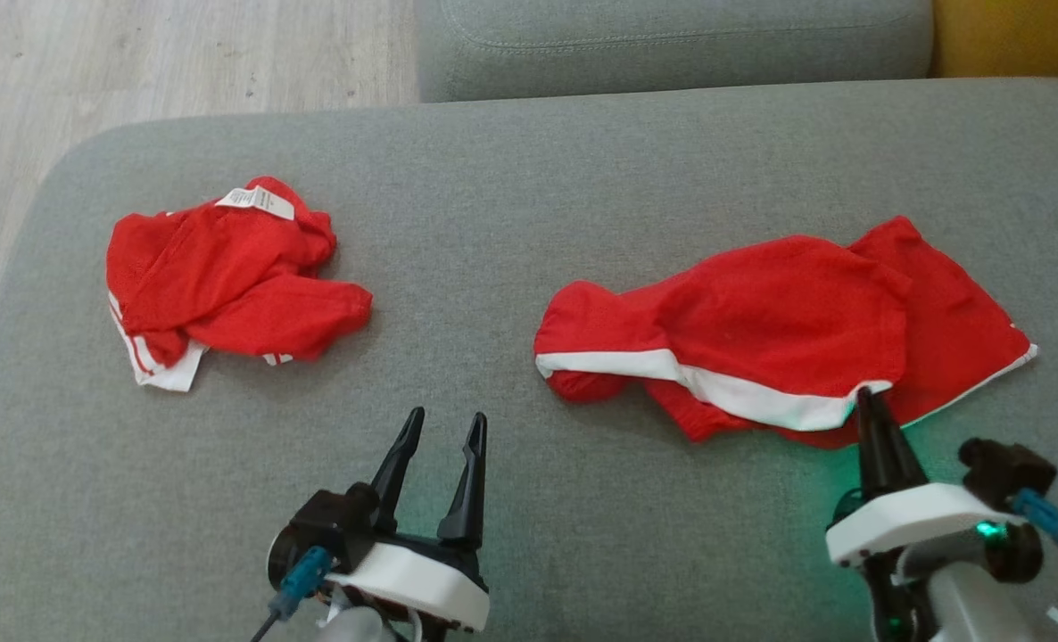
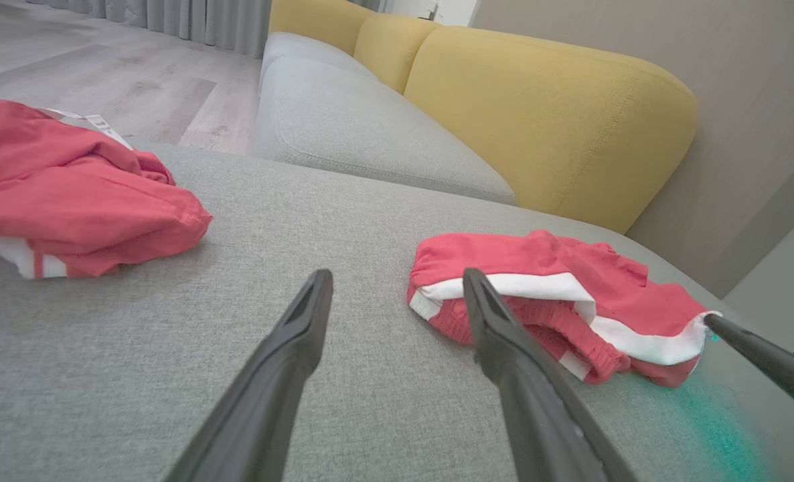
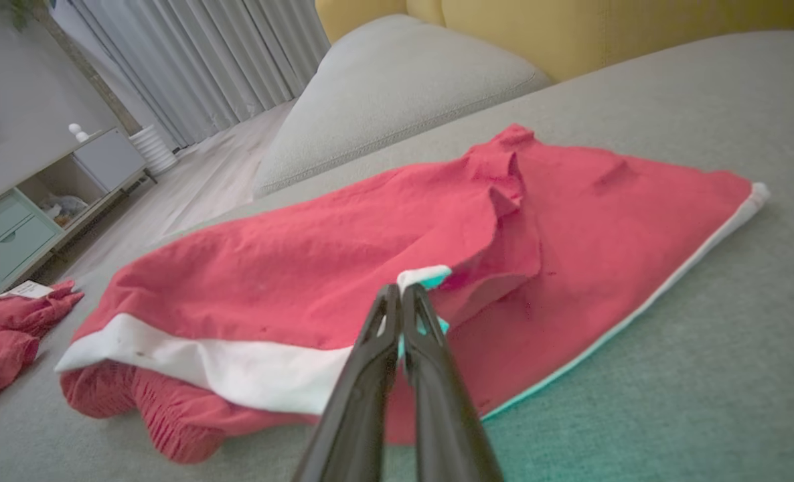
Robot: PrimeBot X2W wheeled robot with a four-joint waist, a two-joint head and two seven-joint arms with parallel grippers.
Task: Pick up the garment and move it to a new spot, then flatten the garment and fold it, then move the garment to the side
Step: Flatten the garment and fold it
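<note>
The garment (image 1: 788,321), red shorts with a white band, lies crumpled on the right half of the grey sofa seat (image 1: 529,178). My right gripper (image 1: 868,397) is shut on its white-trimmed near edge; in the right wrist view the two fingers (image 3: 400,294) meet on a fold of white trim, with the garment (image 3: 343,268) spread beyond them. My left gripper (image 1: 449,419) stands open over bare cushion, left of the garment and apart from it. In the left wrist view, the left gripper (image 2: 397,281) holds nothing, and the garment (image 2: 551,268) lies just past its right finger.
A second red garment (image 1: 226,276) with a white label lies bunched at the seat's left. Another grey cushion (image 1: 672,45) and a yellow backrest (image 2: 544,114) lie beyond. Wooden floor (image 1: 136,62) borders the seat's rounded left edge. A low cabinet (image 3: 35,201) stands far off.
</note>
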